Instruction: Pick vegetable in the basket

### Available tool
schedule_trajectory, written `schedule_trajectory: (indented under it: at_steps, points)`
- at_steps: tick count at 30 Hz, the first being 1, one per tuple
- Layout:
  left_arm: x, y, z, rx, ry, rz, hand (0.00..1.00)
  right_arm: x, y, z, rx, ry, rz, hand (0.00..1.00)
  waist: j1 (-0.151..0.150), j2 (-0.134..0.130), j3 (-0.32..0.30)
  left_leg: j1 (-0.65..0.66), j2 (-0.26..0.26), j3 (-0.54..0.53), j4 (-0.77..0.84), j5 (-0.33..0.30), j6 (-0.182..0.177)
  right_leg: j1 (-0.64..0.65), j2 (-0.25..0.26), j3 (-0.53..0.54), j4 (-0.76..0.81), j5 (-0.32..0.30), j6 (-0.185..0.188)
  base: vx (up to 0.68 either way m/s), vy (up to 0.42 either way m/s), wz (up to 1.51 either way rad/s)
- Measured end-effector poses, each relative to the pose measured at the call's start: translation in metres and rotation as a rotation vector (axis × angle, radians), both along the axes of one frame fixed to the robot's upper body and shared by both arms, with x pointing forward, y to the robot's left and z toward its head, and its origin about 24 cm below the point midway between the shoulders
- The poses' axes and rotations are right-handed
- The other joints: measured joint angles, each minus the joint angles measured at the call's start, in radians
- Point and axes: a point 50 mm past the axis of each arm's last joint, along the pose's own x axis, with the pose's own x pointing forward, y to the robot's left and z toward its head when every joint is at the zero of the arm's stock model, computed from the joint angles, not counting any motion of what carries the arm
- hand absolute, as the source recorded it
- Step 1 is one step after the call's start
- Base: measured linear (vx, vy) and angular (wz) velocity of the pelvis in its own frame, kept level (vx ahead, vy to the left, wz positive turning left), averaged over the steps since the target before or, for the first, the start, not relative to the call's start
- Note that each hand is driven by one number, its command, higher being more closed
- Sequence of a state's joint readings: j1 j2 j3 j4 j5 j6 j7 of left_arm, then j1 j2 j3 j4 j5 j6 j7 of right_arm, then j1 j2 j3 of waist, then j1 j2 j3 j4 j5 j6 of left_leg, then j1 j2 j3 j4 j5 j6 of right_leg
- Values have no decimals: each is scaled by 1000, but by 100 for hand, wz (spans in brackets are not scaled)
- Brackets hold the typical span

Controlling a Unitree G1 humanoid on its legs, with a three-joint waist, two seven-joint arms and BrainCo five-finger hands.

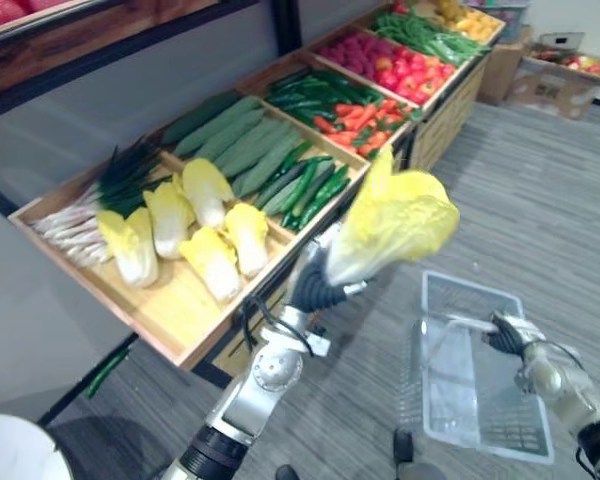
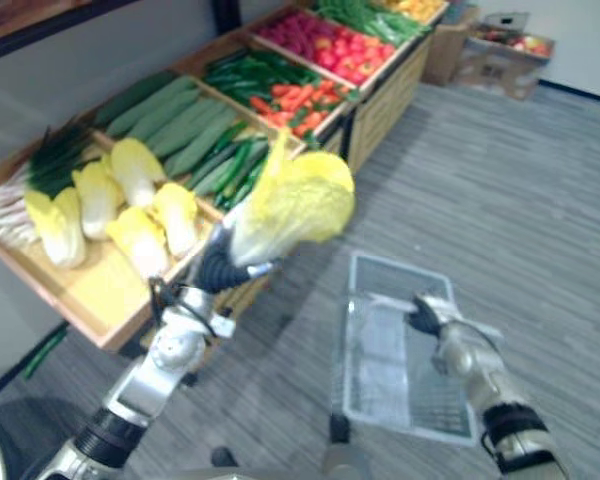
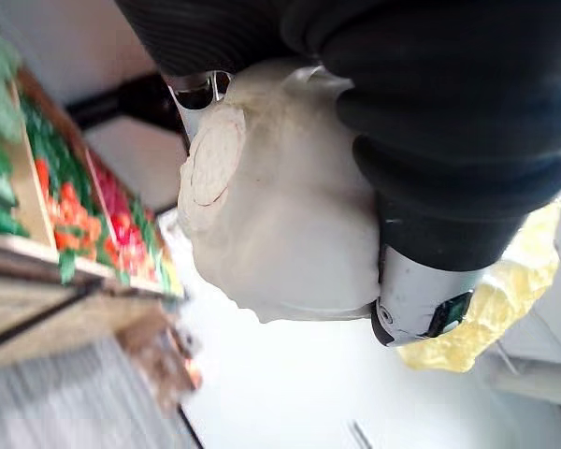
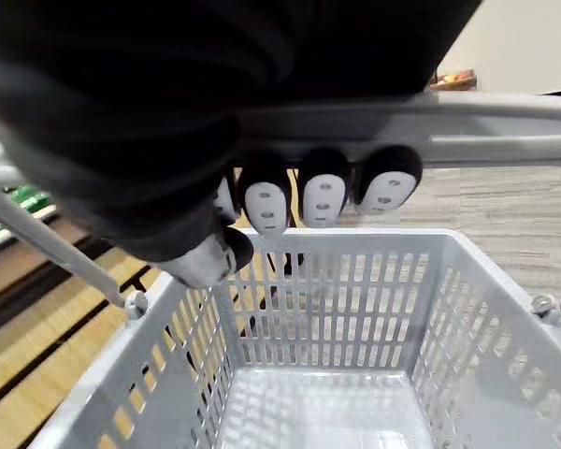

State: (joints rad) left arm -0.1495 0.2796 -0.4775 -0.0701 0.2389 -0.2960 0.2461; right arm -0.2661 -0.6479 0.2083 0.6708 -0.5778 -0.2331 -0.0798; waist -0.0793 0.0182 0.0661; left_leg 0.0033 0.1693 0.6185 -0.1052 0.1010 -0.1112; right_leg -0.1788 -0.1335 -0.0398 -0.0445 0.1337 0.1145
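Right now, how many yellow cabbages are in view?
6. Five lie in the nearest wooden tray: three in the back row, two in front. The sixth cabbage is held in the left hand. More could be hidden behind it.

From above, the cabbage (image 1: pixel 400 220) hid most of my left hand's (image 1: pixel 318 283) fingers, and in the wrist view my cover hid most of its leaves. My right hand (image 4: pixel 323 192) hid the middle of the basket's (image 4: pixel 337 318) handle. The box (image 1: pixel 565 65) far off looked small, but showed red and yellow produce.
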Motion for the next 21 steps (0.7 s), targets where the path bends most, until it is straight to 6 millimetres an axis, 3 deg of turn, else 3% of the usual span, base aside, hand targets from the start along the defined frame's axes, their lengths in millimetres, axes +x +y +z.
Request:
schedule_trajectory:
  at_steps: [4,13,16,17,21]
  points:
    - [-19,-31,-16,32,94,-202,100,24,19,27,49,-111,23,100,3,-1,-1,43,3,80,0,-21,-9,-6,6,56,13,2,1,18,-19,-50]
    - [-43,-58,-29,62,199,-450,100,41,68,55,179,-245,122,100,0,-3,-20,96,34,182,7,-44,-41,-10,52,113,18,3,-10,18,-36,-31]
    - [-47,-59,-33,91,221,-499,100,48,105,68,214,-271,241,100,0,-5,-26,123,47,248,8,-56,-59,-30,84,168,40,3,-10,0,-18,-62]
    - [-46,-56,-35,113,224,-505,100,49,126,75,211,-278,332,100,0,-11,-30,123,63,278,39,-73,-73,-45,99,193,48,3,-10,-3,-36,-60]
    - [-38,-51,-38,121,238,-480,100,50,159,84,186,-255,486,100,1,-9,-32,122,135,337,175,-137,-91,-47,137,241,61,3,-11,-7,-42,-48]
